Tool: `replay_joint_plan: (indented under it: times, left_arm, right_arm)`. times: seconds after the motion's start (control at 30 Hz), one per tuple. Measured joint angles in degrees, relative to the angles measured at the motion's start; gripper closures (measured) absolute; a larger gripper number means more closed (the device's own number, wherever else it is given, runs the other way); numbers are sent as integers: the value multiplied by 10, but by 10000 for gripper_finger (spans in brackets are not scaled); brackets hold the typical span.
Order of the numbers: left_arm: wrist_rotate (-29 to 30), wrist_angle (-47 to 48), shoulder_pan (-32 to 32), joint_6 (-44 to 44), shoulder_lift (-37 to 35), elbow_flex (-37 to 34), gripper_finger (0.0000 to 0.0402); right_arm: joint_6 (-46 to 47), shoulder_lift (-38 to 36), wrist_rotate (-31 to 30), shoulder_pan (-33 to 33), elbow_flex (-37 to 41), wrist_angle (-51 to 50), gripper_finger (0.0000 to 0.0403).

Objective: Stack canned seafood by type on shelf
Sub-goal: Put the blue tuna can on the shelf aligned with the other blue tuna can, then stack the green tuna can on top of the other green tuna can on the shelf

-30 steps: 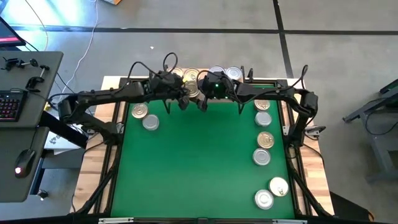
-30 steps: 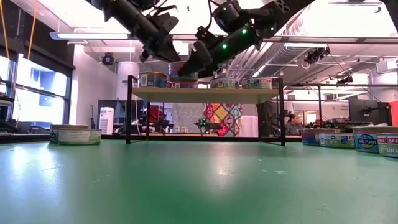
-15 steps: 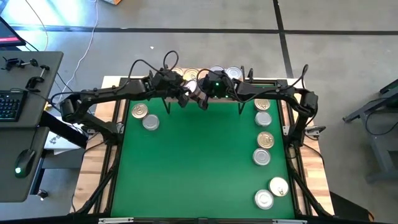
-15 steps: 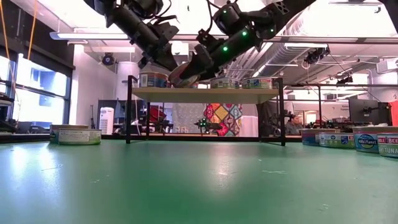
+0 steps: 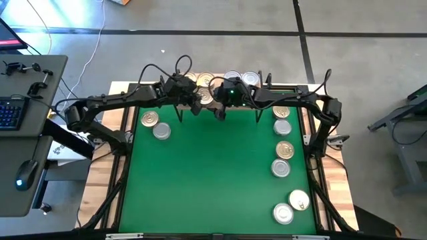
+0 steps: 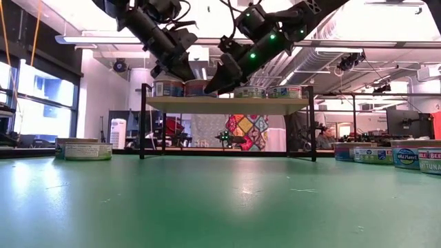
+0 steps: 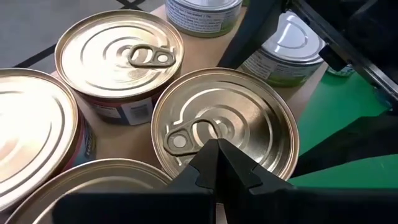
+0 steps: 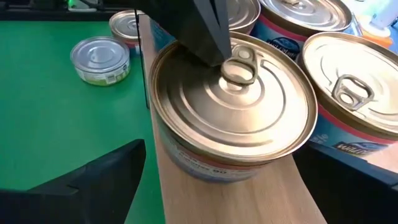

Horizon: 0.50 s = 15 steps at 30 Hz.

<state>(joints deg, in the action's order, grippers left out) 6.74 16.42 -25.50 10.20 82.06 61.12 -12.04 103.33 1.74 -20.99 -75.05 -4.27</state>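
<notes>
1. A gold-lidded tin (image 8: 233,115) is standing on the near edge of the shelf (image 6: 227,105), a light-wood board on thin black legs at the far side of the green bench (image 5: 213,167).
2. More gold-lidded tins (image 7: 118,62) are sitting just beside it on the board, two of them to its far side in the right wrist view, and silver-lidded tins (image 5: 241,79) are standing toward the shelf's right part.
3. The left pincer (image 7: 217,163) is pressing its fingers together into one point, and that tip is resting at the pull tab of the near-edge tin; it is holding nothing.
4. The right pincer (image 8: 205,186) is standing wide around the same tin, one dark finger (image 8: 93,180) showing at the tin's bench side; whether the fingers are touching the tin's wall cannot be told.
5. In the low view both arms are coming down from above onto the shelf's left half, the right one showing green lights.
6. Two tins (image 5: 155,125) are lying on the bench near its far left corner, one gold-lidded and one silver.
7. A row of tins (image 5: 283,140) is running down the bench's right side, alternating gold and silver, with two more (image 5: 291,207) near the near right corner.
8. A keyboard (image 5: 10,115) and a mouse (image 5: 24,173) are lying on a separate desk left of the bench.
</notes>
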Motion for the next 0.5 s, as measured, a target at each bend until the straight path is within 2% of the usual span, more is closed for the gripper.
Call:
replay_joint_plan:
  times: [0.37, 0.5]
  left_arm:
    - [3, -11, 24, -20, -3, 40, 401]
    - [40, 5, 53, -37, -4, 72, 401]
  right_arm:
    - [-1, -8, -24, 0, 0, -11, 4]
    - [-3, -35, -24, 5, 0, -12, 4]
